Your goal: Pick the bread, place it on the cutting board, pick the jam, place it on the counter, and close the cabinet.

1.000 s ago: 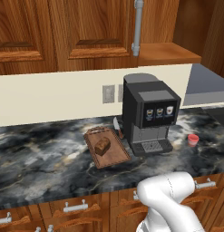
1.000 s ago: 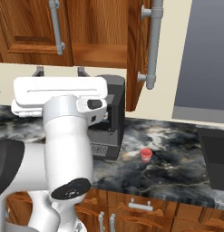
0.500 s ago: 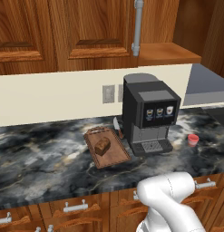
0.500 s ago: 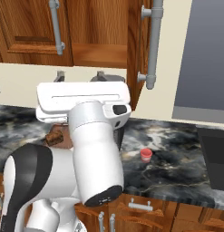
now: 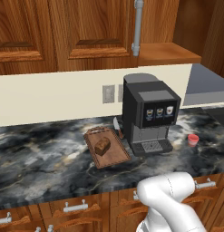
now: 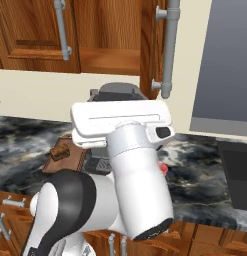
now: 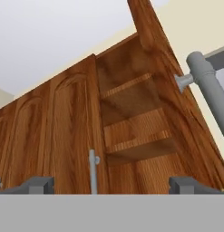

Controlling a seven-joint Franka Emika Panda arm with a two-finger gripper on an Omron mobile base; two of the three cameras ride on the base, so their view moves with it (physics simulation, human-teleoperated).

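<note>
Two of the three jobs look finished: the bread (image 5: 103,145) sits on the cutting board (image 5: 114,156), and the jam jar (image 5: 193,139) stands on the dark marble counter (image 5: 41,154), right of the coffee machine (image 5: 149,115). Only the cabinet (image 7: 131,113) remains, its door (image 7: 165,72) swung wide with bare shelves showing. Up there the claw (image 7: 111,185) is released, fingers spread and holding nothing, aimed at the opening, with the door's grey handle (image 7: 211,90) off to one side.

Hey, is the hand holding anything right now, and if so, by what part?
Nothing. The hand is open and empty, facing the open cabinet.
</note>
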